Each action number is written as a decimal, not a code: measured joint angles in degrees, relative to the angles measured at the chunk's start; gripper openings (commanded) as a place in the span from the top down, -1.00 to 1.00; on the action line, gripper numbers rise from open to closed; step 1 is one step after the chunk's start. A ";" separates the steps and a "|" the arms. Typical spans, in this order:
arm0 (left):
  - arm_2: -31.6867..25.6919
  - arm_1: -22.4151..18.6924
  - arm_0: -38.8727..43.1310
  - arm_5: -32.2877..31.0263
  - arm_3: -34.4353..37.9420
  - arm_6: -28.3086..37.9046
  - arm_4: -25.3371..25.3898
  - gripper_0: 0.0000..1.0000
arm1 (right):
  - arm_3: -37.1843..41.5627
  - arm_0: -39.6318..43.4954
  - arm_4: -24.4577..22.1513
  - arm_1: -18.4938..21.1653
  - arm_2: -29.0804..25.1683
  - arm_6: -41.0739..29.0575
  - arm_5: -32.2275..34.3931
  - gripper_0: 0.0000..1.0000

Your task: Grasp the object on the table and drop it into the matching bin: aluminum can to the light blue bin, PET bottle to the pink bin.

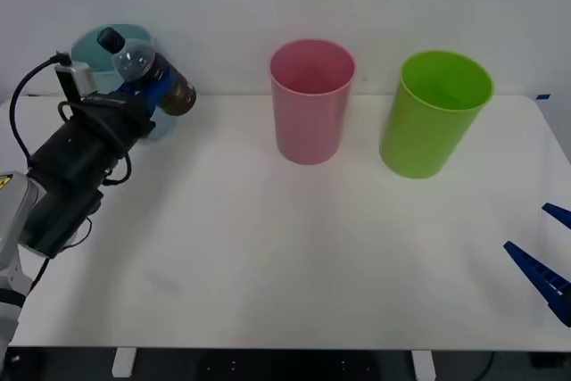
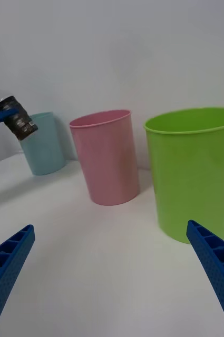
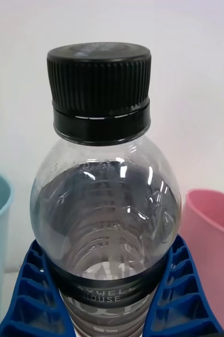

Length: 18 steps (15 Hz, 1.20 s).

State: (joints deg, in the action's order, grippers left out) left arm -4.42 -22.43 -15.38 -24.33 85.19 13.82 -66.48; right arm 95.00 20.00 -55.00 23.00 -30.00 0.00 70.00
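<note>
Gripping the PET bottle [image 1: 153, 75] tilted, the left gripper [image 1: 147, 91] is hovering beside the light blue bin [image 1: 89, 46]; right gripper [image 2: 112, 284] is idling wide open.

light: bright, even, diffuse | shadows: faint under pink bin [image 1: 311, 100] | glare: highlights on PET bottle [image 3: 105, 210] | background bins soft

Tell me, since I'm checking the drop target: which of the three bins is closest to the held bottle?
The light blue bin, far left, directly behind the PET bottle in the left claw; the pink bin and green bin stand farther right.
</note>
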 measured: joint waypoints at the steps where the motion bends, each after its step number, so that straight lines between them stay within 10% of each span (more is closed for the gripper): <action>1: 0.46 -1.21 0.33 -0.06 1.58 2.27 0.20 1.00 | 0.00 0.00 0.00 0.00 0.00 0.00 0.00 -1.00; 9: 2.03 -6.05 -0.30 -1.24 10.93 15.23 0.54 1.00 | 0.00 0.00 0.00 0.00 0.00 0.00 0.00 -1.00; 18: 9.95 -5.07 -10.73 -1.18 5.93 17.97 -0.78 1.00 | 0.00 0.00 0.00 0.00 0.00 0.00 0.00 -1.00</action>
State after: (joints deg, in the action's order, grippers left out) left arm 5.53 -27.49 -26.10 -25.52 91.12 31.79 -67.26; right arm 95.00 20.00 -55.00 23.00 -30.00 0.00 70.00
